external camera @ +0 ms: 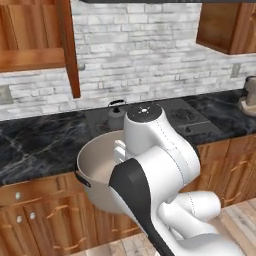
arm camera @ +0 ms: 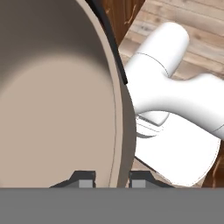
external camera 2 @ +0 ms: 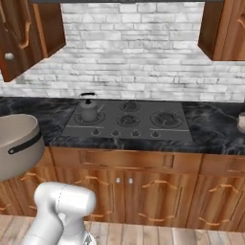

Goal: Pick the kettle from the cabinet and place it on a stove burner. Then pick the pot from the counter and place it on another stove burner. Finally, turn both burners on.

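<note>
**Pot held off the counter by its rim**

The pincer was closed narrowly on the rim of the beige pot, one finger inside the wall and one outside. The pot hung tilted in the air in front of the lower drawers, clear of the black marble counter, its dark side handle showing. The dark grey kettle sat upright on the left burner of the cooktop. The wall cabinet stood open, its door swung outward.
</note>
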{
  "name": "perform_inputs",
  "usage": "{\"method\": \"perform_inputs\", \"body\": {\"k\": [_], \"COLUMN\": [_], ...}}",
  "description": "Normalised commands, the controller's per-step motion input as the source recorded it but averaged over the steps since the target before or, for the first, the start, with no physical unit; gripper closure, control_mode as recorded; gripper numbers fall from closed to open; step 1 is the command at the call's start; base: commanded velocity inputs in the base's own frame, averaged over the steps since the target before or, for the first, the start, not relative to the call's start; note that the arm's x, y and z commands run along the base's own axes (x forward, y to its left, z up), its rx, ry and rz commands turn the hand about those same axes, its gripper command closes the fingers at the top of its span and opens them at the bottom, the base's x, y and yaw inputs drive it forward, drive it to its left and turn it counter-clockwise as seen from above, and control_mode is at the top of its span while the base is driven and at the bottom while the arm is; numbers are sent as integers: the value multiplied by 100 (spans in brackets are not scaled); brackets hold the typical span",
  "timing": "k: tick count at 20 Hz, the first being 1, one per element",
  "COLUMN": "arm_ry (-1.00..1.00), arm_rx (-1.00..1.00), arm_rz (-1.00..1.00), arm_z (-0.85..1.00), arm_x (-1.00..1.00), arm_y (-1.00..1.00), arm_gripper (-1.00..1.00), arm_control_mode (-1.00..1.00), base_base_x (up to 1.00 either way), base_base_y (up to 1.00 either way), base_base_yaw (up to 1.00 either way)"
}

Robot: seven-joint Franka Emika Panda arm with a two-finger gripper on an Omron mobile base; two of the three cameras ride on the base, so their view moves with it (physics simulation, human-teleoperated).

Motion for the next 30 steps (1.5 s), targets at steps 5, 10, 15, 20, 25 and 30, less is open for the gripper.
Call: {"method": "perform_inputs", "body": {"k": [5, 10, 15, 20, 25, 30], "arm_ry": [0, 0, 0, 0, 0, 0], "arm_rx": [0, 0, 0, 0, 0, 0], "arm_rz": [0, 0, 0, 0, 0, 0], "arm_z": [0, 0, 0, 0, 0, 0], "arm_x": [0, 0, 0, 0, 0, 0], "arm_y": [0, 0, 0, 0, 0, 0], "arm_gripper": [100, 100, 100, 100, 100, 100], "arm_control_mode": [100, 100, 100, 100, 100, 100], "base_base_x": [-6, 0, 12, 51, 72, 64], "base_base_y": [-65, -67, -61, -41, -31, -5], "base_base_yaw": [0, 0, 1, 10, 16, 12]}}
